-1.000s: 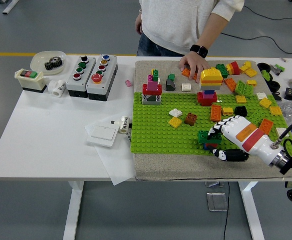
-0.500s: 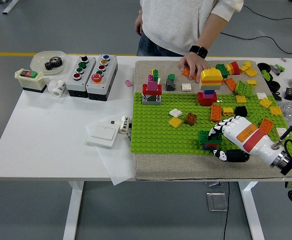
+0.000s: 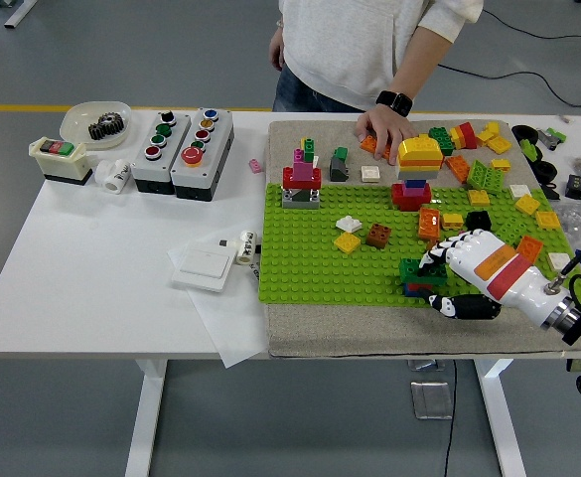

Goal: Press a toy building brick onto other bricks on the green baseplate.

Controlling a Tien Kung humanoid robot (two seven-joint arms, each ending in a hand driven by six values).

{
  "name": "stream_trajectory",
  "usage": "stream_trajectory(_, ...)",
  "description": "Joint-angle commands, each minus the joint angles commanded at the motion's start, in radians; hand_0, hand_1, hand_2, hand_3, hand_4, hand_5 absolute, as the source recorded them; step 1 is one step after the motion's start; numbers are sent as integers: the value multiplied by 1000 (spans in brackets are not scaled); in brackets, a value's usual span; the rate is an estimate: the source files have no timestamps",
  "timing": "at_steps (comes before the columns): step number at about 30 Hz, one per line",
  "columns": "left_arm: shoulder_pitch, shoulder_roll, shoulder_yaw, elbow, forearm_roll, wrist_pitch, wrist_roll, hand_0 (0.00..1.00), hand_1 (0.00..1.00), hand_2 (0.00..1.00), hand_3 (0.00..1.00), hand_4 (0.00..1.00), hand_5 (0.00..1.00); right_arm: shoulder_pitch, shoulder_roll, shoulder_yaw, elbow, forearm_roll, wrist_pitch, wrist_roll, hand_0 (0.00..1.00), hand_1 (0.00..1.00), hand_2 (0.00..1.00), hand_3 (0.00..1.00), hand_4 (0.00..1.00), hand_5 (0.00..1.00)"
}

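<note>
The green baseplate lies on a beige mat, holding small stacks and loose bricks. My right hand, white with an orange and red back, reaches in from the lower right. Its fingers curl over a dark green brick that sits on a small red-and-blue stack at the plate's front edge. The black thumb lies just off the plate on the mat. A tall stack with a yellow top stands at the back. My left arm is out of view.
A person stands at the far side, one hand resting on loose bricks at the mat's back edge. A magenta-and-red tower stands back left on the plate. Button boxes, a switch plate and a bowl occupy the table's left.
My right hand has shifted slightly right, and the green brick with it. The person's hand has stayed where it was.
</note>
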Motion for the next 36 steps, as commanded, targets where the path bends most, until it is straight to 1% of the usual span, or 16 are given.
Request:
stream_trajectory(19,-3,-1,6,0,-6,-2,-3,499,607,765,788,834,834,1,1,-9,1,1,-2,2,398,440,503,509,632,482)
stream_trajectory(36,-5,0,-2,2,11,-4,4,499,606,765,788,833,834,7,3,-19,3,0,-2,1,399,440,503,509,631,481)
